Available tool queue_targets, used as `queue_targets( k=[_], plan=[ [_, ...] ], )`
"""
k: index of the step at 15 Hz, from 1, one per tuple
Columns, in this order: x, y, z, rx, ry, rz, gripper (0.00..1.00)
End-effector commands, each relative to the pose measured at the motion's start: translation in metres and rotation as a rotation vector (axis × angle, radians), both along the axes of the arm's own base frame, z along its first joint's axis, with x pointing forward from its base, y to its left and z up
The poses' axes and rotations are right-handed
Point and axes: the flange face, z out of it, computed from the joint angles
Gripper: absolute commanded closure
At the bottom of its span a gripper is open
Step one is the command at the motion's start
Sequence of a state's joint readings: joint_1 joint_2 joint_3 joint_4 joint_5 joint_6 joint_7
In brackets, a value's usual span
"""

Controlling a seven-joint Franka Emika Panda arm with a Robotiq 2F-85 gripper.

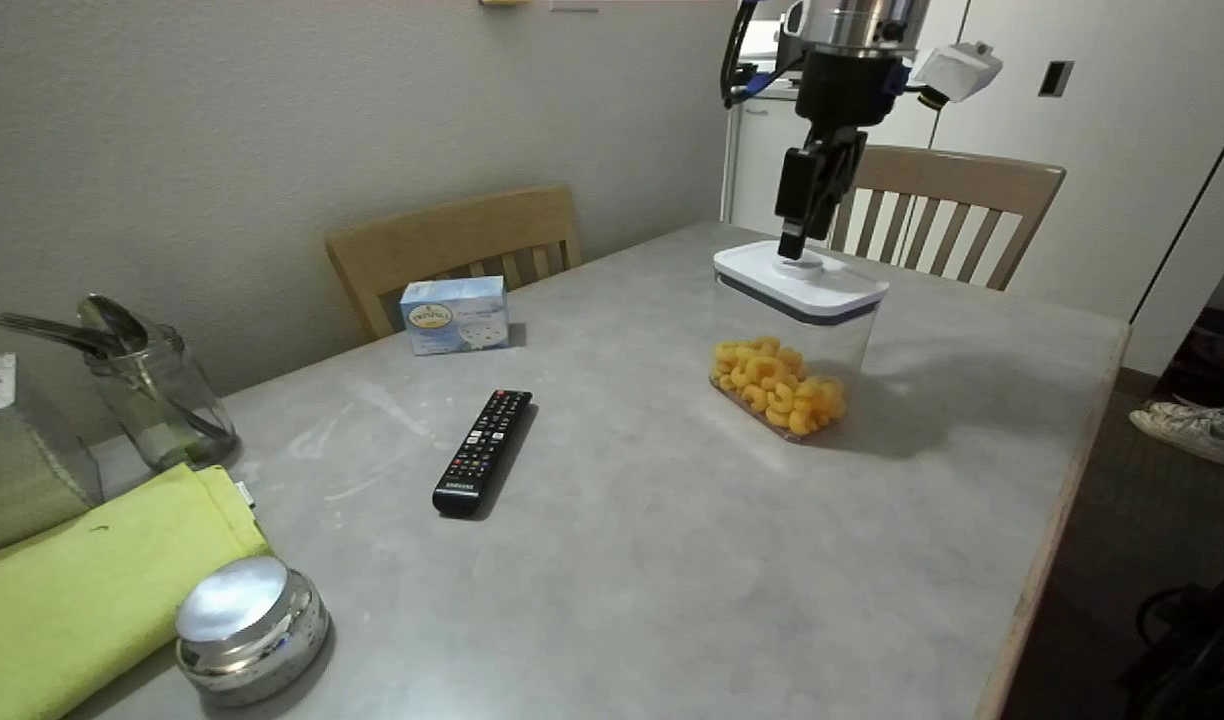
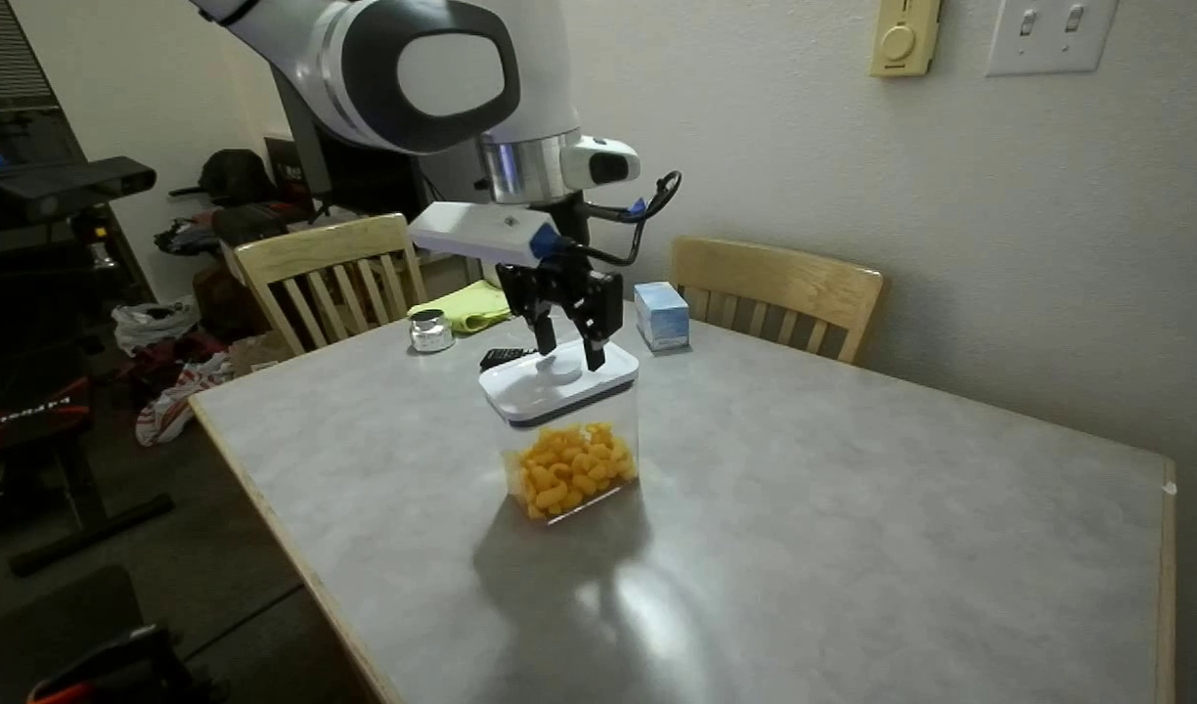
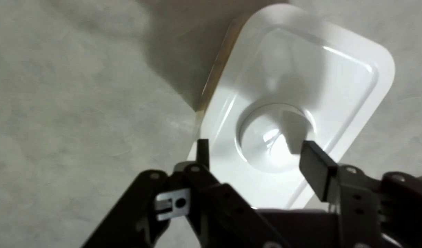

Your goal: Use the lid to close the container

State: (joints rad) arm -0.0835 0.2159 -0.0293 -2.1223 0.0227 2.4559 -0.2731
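Observation:
The lid is flat and white with a dark band underneath and a round raised centre. It lies on top of the container, as both exterior views show [image 1: 852, 290] [image 2: 520, 389]; it also fills much of the wrist view [image 3: 335, 79]. The clear container [image 1: 834, 345] stands upright on the table with yellow food pieces in its lower part; it also shows in an exterior view [image 2: 520, 442]. My gripper [image 1: 794, 248] is open and points down just over the lid's raised centre [image 2: 571, 354]. In the wrist view its fingers [image 3: 257, 158] are apart with nothing between them. Whether a fingertip touches the lid I cannot tell.
A black remote [image 1: 482, 455] and a blue tea box [image 1: 457, 316] lie on the table [image 1: 612, 600]. A silver tin [image 1: 252, 630], a yellow cloth [image 1: 102, 590] and a glass jar of utensils [image 1: 162, 400] stand at one end. Wooden chairs [image 2: 784, 284] border the table.

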Motion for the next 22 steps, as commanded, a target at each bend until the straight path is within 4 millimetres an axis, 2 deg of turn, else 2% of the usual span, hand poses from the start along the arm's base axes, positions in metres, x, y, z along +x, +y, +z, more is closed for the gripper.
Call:
queue_targets(
  k=[1,6,7,13,22],
  plan=[
    [0.001,0.000,0.008,-0.019,0.016,0.005,0.61],
    [0.005,0.004,0.012,-0.008,0.029,-0.016,0.97],
    [0.005,0.005,0.013,-0.006,0.032,-0.024,0.99],
    [0.006,0.012,0.008,0.028,0.057,-0.075,1.00],
    [0.010,0.020,-0.031,0.124,0.079,-0.121,1.00]
  ],
)
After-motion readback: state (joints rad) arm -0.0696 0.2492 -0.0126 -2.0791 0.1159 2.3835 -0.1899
